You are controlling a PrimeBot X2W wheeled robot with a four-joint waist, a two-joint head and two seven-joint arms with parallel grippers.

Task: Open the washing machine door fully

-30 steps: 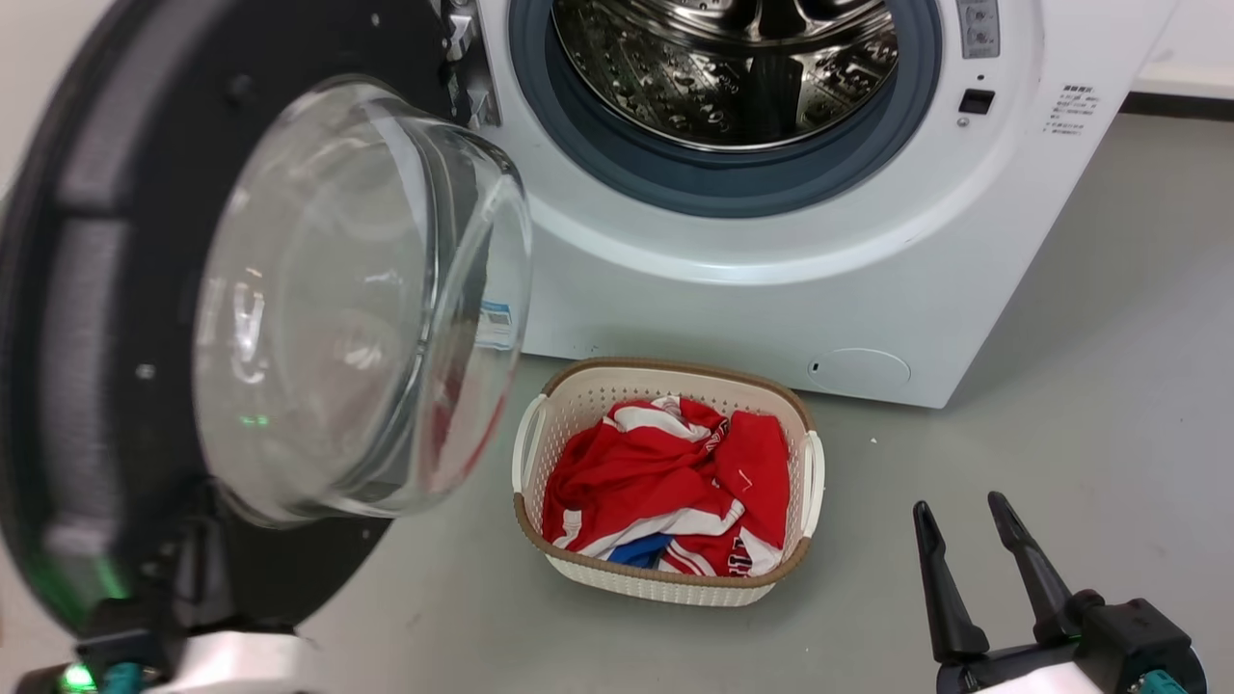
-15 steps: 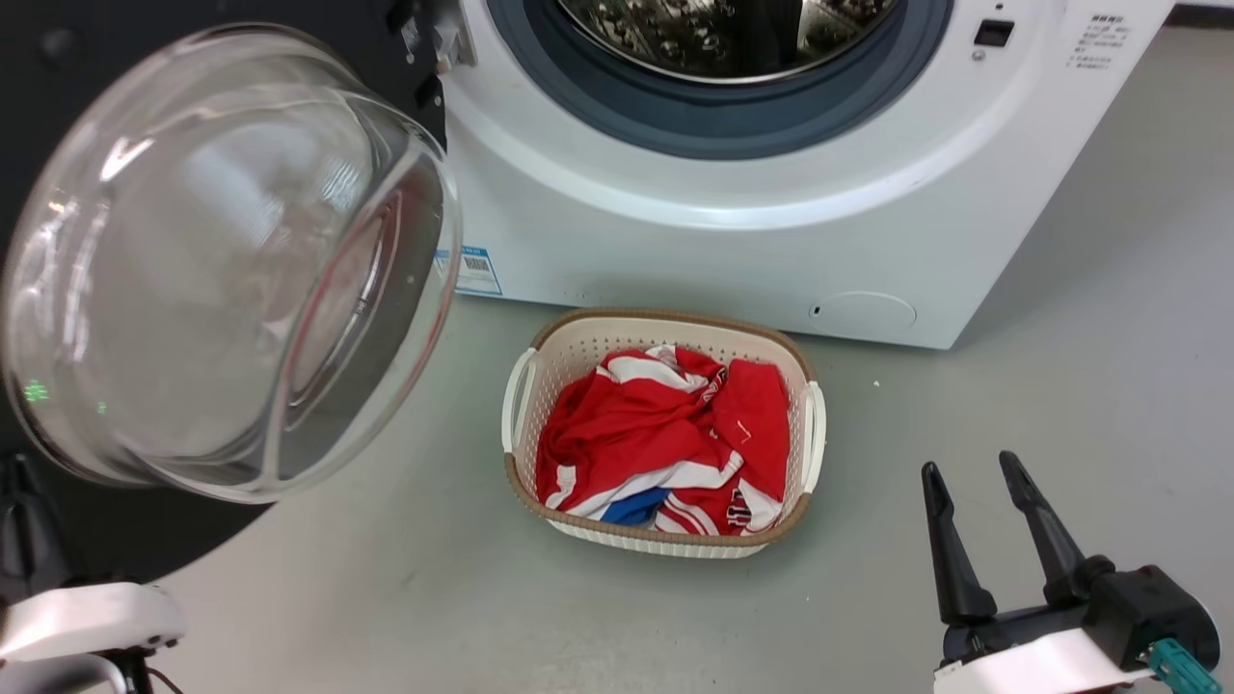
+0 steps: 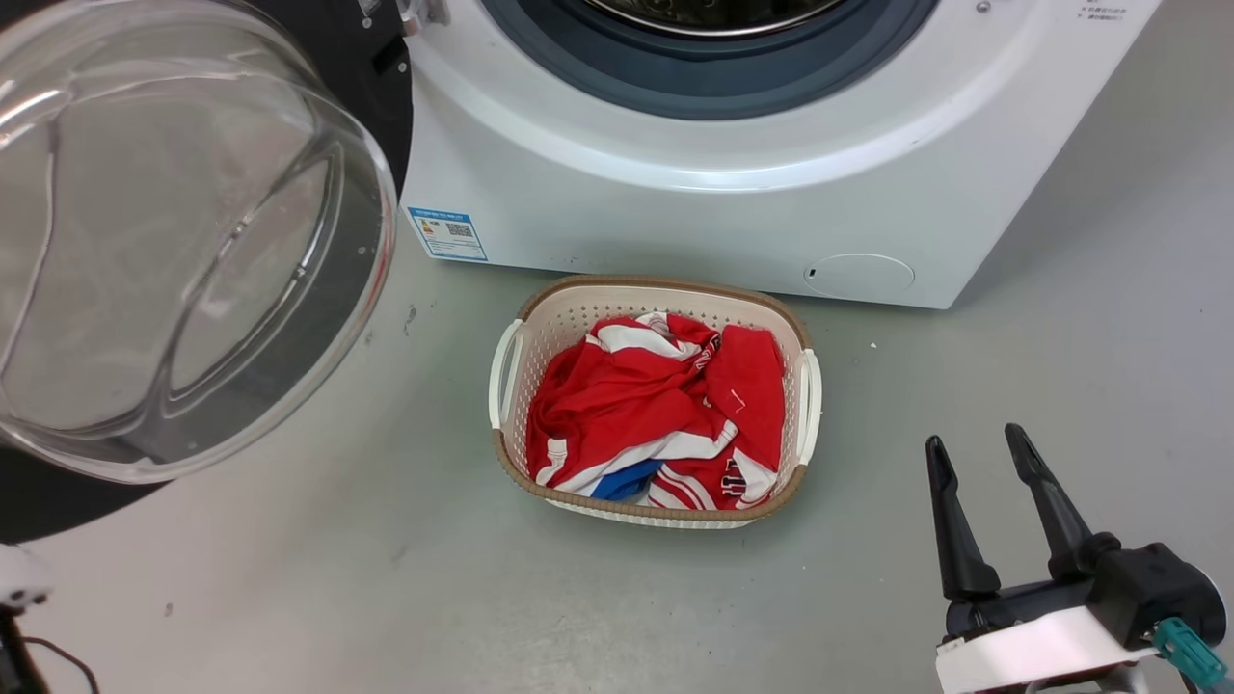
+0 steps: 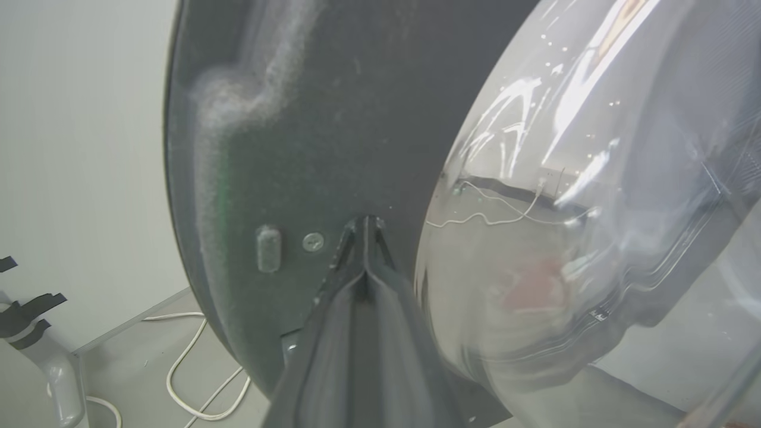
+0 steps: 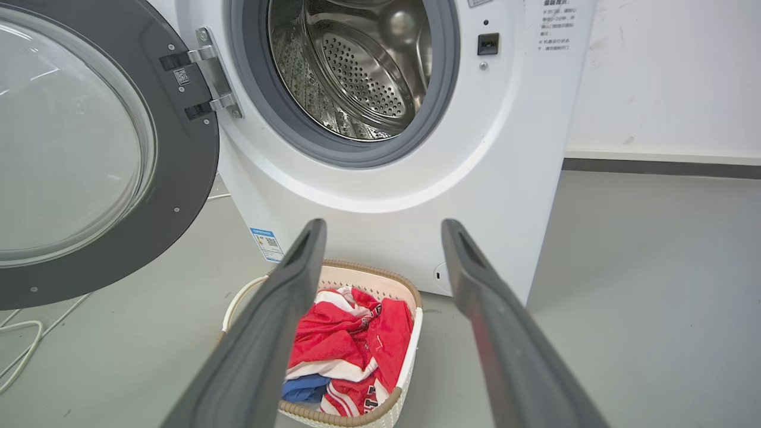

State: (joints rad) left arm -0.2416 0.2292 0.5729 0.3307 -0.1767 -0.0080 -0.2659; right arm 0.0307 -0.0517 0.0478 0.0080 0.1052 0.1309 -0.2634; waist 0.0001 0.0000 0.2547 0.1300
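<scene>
The washing machine [image 3: 675, 212] stands at the top of the head view, its steel drum [image 5: 357, 65] uncovered. Its door [image 3: 371, 67], a black disc with a bulging glass bowl [image 3: 174, 241], is swung out to the left on its hinge [image 5: 208, 77]. In the left wrist view my left gripper [image 4: 364, 226] is shut, with its tips against the door's [image 4: 285, 119] black inner face just left of the glass. My right gripper [image 3: 974, 439] hovers open and empty over the floor at the lower right, away from the machine [image 5: 505, 148] and the door [image 5: 184, 154].
A cream laundry basket [image 3: 656, 289] with red, white and blue clothes [image 3: 656, 405] sits on the grey floor in front of the machine, between my two arms. White cables [image 4: 178, 368] lie on the floor beyond the door, beside a white stand [image 4: 53, 368].
The door has swung further left, uncovering the blue label on the machine's front. The head camera has shifted, so the machine sits higher in view. My right gripper has stayed open.
</scene>
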